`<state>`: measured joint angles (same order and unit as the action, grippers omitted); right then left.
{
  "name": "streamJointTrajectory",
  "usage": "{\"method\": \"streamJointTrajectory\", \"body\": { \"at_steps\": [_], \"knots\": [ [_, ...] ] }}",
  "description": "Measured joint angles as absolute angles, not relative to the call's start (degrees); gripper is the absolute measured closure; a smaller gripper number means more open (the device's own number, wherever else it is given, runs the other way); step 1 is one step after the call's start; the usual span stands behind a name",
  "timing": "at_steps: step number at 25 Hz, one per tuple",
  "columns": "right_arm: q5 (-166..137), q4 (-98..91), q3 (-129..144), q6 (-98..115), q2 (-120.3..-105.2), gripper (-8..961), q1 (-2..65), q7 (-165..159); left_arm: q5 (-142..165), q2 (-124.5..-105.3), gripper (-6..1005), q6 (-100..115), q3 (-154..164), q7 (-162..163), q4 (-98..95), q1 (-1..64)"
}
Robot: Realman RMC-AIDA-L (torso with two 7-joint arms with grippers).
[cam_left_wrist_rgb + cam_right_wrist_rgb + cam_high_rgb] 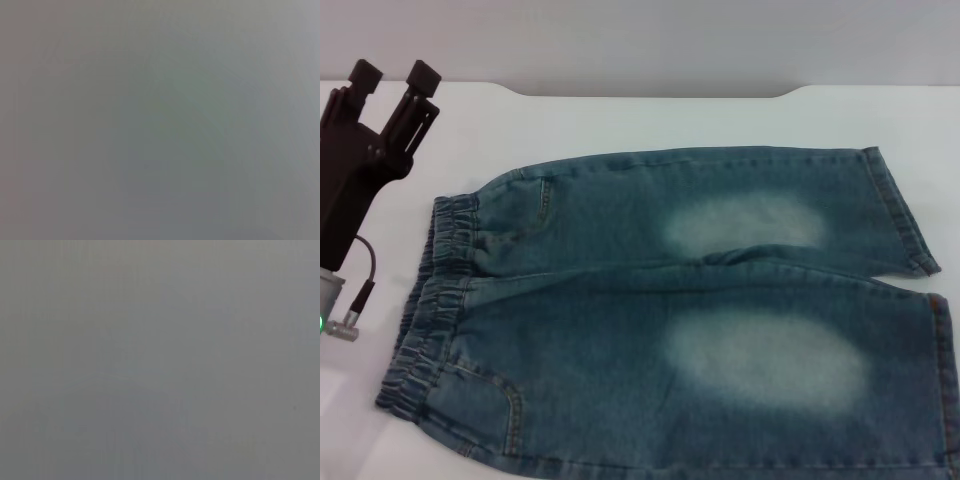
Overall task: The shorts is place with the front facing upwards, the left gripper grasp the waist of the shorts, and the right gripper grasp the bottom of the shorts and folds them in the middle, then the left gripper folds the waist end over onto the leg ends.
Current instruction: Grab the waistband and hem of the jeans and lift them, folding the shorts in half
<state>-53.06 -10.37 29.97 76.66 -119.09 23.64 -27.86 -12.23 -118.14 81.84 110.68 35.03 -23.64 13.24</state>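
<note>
Left gripper (394,73) upper left, fingers apart, clear of shorts (680,320). Lower squarely over waist (435,300), pinch both layers. Right gripper unseen.

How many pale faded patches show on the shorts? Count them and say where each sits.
2. One patch is on the far leg of the shorts, one patch on the near leg. The underside is hidden, so more may exist.
</note>
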Motion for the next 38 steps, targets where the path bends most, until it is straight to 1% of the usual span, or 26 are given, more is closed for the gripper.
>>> {"method": "streamJointTrajectory", "body": {
  "at_steps": [1, 4, 7, 9, 11, 13, 14, 15, 17, 18, 19, 20, 23, 24, 26, 27, 29, 33, 38],
  "knots": [
    [-53.1, -10.4, 30.0, 76.7, -119.09, 618, 23.6, -27.9, -12.0, -118.04, 166, 81.8, 110.7, 35.8, -23.6, 13.3],
    [-53.0, -10.4, 30.0, 76.6, -119.09, 619, 23.6, -27.9, -8.3, -116.91, 167, 81.9, 110.1, 41.7, -23.7, 15.0],
    [-53.0, -10.0, 30.0, 76.5, -119.08, 619, 23.5, -27.9, -4.2, -114.98, 167, 82.1, 109.8, 48.5, -23.8, 17.9],
    [-53.0, -9.6, 30.0, 76.5, -119.04, 619, 23.4, -27.9, -0.6, -113.19, 168, 82.3, 109.2, 54.1, -23.9, 20.6],
    [-53.0, -9.6, 29.9, 76.3, -119.00, 619, 23.4, -27.9, 2.8, -111.87, 168, 82.4, 107.7, 58.7, -24.1, 22.5],
    [-53.0, -9.6, 29.8, 76.1, -119.00, 619, 23.3, -27.9, 11.9, -109.99, 168, 82.5, 102.4, 66.0, -25.4, 25.3],
    [-53.0, -9.6, 29.8, 76.0, -119.00, 619, 23.3, -27.9, 15.5, -109.45, 168, 82.5, 100.5, 68.6, -26.0, 25.9],
    [-53.0, -9.6, 29.8, 75.9, -119.00, 619, 23.3, -27.9, 22.6, -108.25, 169, 82.5, 96.3, 73.2, -27.6, 26.6],
    [-53.0, -9.6, 29.7, 75.9, -119.00, 620, 23.2, -27.9, 29.0, -107.49, 169, 82.6, 92.8, 77.3, -29.6, 27.9],
    [-53.0, -9.6, 29.5, 75.9, -119.00, 620, 23.2, -27.9, 29.0, -107.49, 169, 82.6, 92.8, 77.3, -29.6, 27.9],
    [-53.0, -9.6, 29.4, 75.9, -119.00, 620, 23.1, -27.8, 41.1, -106.49, 169, 82.9, 86.3, 85.7, -34.1, 28.7],
    [-53.0, -9.6, 29.2, 75.9, -119.00, 620, 23.1, -27.6, 46.8, -106.13, 169, 83.1, 83.1, 89.7, -36.8, 28.9],
    [-53.0, -9.6, 28.7, 75.9, -119.00, 620, 23.0, -26.4, 51.0, -105.80, 170, 83.3, 80.8, 92.9, -38.9, 28.9],
    [-53.0, -9.6, 28.5, 75.9, -119.00, 620, 23.0, -26.1, 65.6, -104.93, 170, 85.5, 74.4, 102.1, -46.8, 29.1],
    [-53.0, -9.6, 28.0, 75.9, -119.00, 620, 22.9, -25.5, 76.9, -104.87, 170, 89.0, 69.9, 109.3, -53.5, 29.2],
    [-53.0, -9.6, 27.6, 75.9, -118.99, 620, 22.9, -25.4, 76.9, -104.87, 171, 89.0, 69.9, 109.3, -53.5, 29.2],
    [-53.0, -9.6, 27.0, 75.9, -118.96, 621, 22.9, -25.2, 88.9, -105.58, 171, 93.0, 64.6, 116.5, -61.0, 29.2],
    [-53.0, -9.5, 26.6, 75.8, -118.91, 621, 22.8, -25.1, 101.9, -107.06, 172, 100.3, 56.4, 124.6, -70.5, 29.2],
    [-53.0, -9.5, 25.7, 75.8, -118.84, 621, 22.8, -25.1, 111.7, -107.40, 172, 106.0, 53.2, 130.7, -78.5, 28.3]
  ]
}}
